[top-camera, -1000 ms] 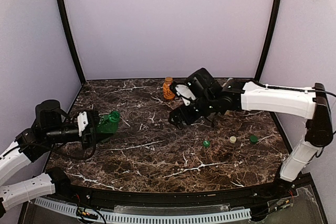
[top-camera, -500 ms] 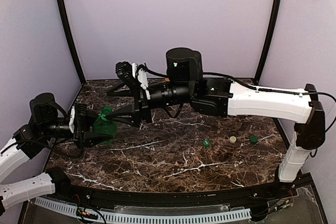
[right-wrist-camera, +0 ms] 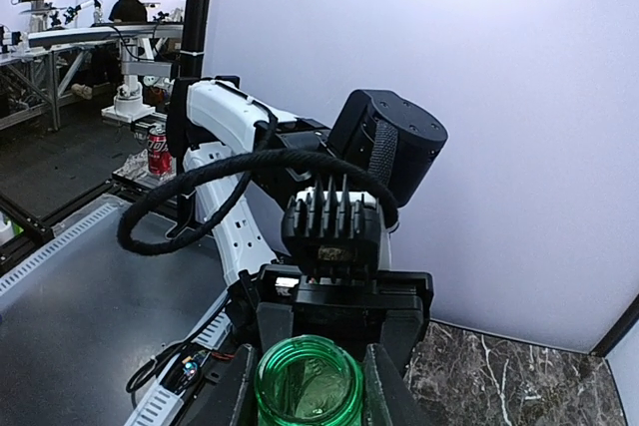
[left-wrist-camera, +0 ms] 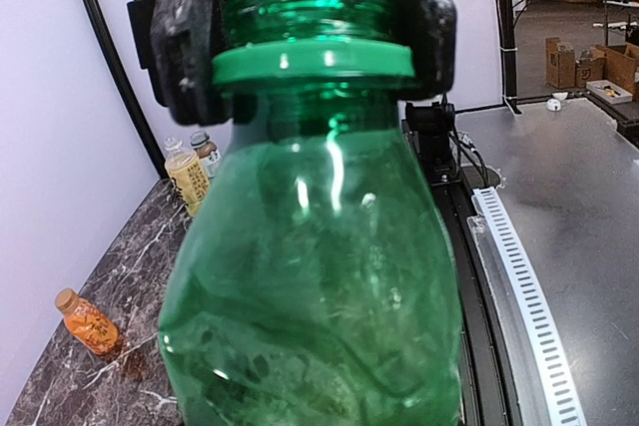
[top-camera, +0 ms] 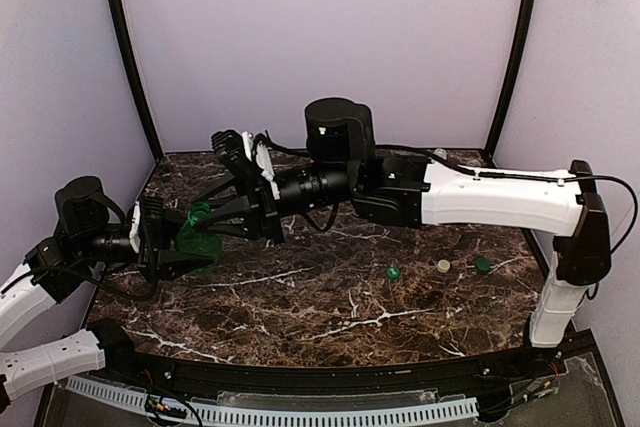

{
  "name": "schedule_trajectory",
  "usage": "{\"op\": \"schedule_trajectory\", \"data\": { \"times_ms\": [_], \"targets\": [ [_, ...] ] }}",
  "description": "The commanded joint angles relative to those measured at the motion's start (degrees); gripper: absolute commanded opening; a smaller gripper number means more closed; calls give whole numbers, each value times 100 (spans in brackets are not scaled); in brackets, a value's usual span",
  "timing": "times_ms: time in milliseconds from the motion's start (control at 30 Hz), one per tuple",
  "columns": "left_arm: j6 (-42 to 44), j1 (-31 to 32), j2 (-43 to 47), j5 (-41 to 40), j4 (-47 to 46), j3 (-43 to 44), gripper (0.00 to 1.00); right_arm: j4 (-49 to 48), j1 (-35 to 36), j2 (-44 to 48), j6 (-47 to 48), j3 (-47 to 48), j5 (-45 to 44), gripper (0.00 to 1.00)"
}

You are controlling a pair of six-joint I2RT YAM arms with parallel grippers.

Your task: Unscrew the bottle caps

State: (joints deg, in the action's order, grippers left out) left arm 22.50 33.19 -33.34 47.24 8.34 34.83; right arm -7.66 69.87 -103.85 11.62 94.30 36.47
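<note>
My left gripper (top-camera: 172,250) is shut on the body of the green bottle (top-camera: 201,239), holding it above the table's left side. The bottle (left-wrist-camera: 310,276) fills the left wrist view and hides my own fingers. Its threaded mouth (right-wrist-camera: 308,381) is bare, with no cap on it. My right gripper (top-camera: 207,219) reaches across from the right, and its black fingers (right-wrist-camera: 384,391) press both sides of that threaded neck. The orange bottle (left-wrist-camera: 88,323) and the yellow labelled bottle (left-wrist-camera: 186,177) stand on the table farther back. A clear bottle (left-wrist-camera: 205,149) stands next to the yellow one.
Three loose caps lie on the marble table (top-camera: 330,307) at the right: a green cap (top-camera: 393,273), a pale cap (top-camera: 443,266) and another green cap (top-camera: 483,265). The right arm (top-camera: 480,197) spans the middle of the table and hides the back bottles from above.
The right arm swung from the back by the orange bottle over to the left, and its jaws went from open to shut on the green bottle's neck. The left gripper kept its hold.
</note>
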Motion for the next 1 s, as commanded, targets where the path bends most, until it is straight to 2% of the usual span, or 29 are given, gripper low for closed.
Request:
{"op": "schedule_trajectory", "data": {
  "times_ms": [0, 33, 100, 133, 200, 433, 533, 667, 800, 967],
  "targets": [
    [-49, -23, 24, 35, -41, 132, 14, 50, 58, -148, 132, 237, -117, 3],
    [-41, -23, 31, 24, -37, 126, 14, 73, 58, -132, 127, 232, -157, 0],
    [-55, -23, 48, -52, -38, 104, 38, 138, 52, -98, 98, 229, -281, 0],
    [-76, -23, 58, -194, -53, 90, 78, 174, 43, -71, 72, 228, -363, 0],
    [-193, -23, 83, -440, -121, 60, 96, 223, -9, 9, -29, 202, -481, 0],
    [16, -23, 231, -918, -107, -8, 99, 725, -364, 436, -350, -89, -1322, 0],
    [156, -27, 302, -1197, -45, -11, 99, 1464, -695, 588, -636, -124, -2212, 0],
    [177, -76, 380, -1242, 0, -60, 99, 2138, -1467, 787, -1596, -474, -3692, 0],
    [155, -131, 437, -1164, 8, -140, 99, 2045, -2232, 980, -2236, -1210, -4500, 0],
    [155, -223, 492, -1138, 44, -164, 99, 1413, -2866, 801, -2421, -1869, -4754, 0]
  ]
}}
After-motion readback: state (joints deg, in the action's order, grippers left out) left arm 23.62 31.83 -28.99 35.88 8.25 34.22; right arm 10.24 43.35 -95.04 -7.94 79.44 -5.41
